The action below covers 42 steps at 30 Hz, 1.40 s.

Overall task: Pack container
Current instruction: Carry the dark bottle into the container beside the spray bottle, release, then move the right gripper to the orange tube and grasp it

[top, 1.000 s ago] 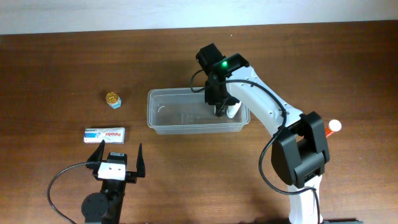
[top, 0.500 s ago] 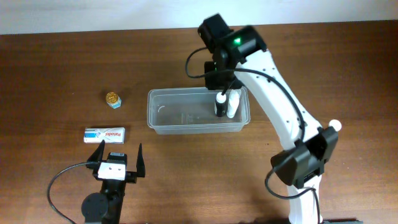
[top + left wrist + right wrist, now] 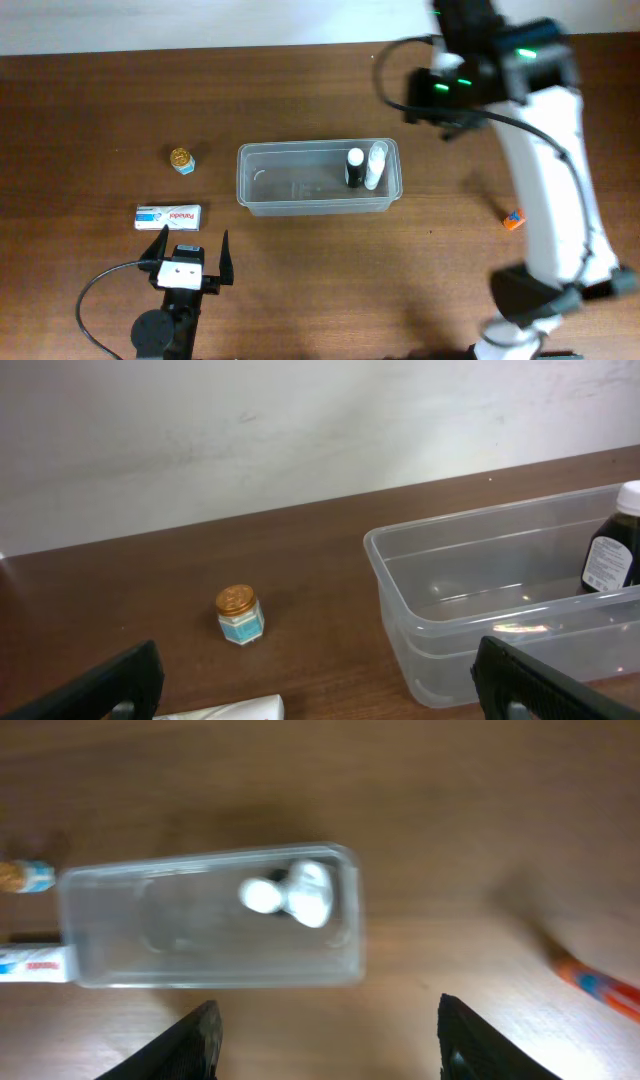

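Right pincer (image 3: 328,1045) is hovering empty, jaws apart; next it should be squaring over the orange item (image 3: 590,982) at 3 o'clock of the container (image 3: 352,935).

Left wrist: tub, bottle and jar on the brown table

The left gripper (image 3: 318,665) is low over the wooden table (image 3: 130,575), its two dark fingers (image 3: 105,688) spread wide at the lower corners of the view. Ahead to the right stands the clear plastic container (image 3: 440,645), rim up. A dark bottle (image 3: 610,550) with a white cap and a pale label stands upright inside it at the right edge of the view. Well left of the container, a small jar (image 3: 240,616) with a gold lid and blue contents stands on the table. A sliver of a white flat pack (image 3: 225,709) shows at the bottom edge, near the jar. A pale wall (image 3: 300,420) rises behind the table.
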{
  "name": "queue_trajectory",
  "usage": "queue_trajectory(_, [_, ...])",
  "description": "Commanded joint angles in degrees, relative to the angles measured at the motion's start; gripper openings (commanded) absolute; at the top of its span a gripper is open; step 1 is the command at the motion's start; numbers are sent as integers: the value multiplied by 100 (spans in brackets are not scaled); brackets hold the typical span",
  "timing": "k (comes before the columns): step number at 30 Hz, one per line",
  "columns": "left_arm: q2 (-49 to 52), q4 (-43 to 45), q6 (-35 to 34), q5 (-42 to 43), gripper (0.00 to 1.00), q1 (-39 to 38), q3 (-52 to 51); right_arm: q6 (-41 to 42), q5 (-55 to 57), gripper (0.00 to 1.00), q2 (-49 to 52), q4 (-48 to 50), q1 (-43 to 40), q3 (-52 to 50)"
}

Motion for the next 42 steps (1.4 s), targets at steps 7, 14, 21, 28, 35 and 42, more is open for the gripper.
queue_trajectory(7, [-50, -22, 76, 2, 99, 37, -26, -269, 282, 62, -2153, 39, -2476, -3178])
queue_trajectory(14, [-48, -22, 74, 2, 99, 35, -26, -966, 15, 62, -1803, 682, -3663, -4151])
queue_trajectory(21, [-48, -22, 74, 2, 99, 35, -26, -1150, -326, 67, -1158, 1158, -4076, -4194])
queue_trajectory(28, [-48, -22, 74, 2, 99, 35, -26, -1150, -372, 71, -291, 1370, -4061, -4194])
queue_trajectory(35, [-48, -22, 76, 2, 99, 35, -26, -1255, -649, 70, 83, 1569, -4061, -4197])
queue_trajectory(42, [-48, -22, 74, 2, 99, 35, -26, -1491, -463, 70, 92, 1576, -3729, -4214])
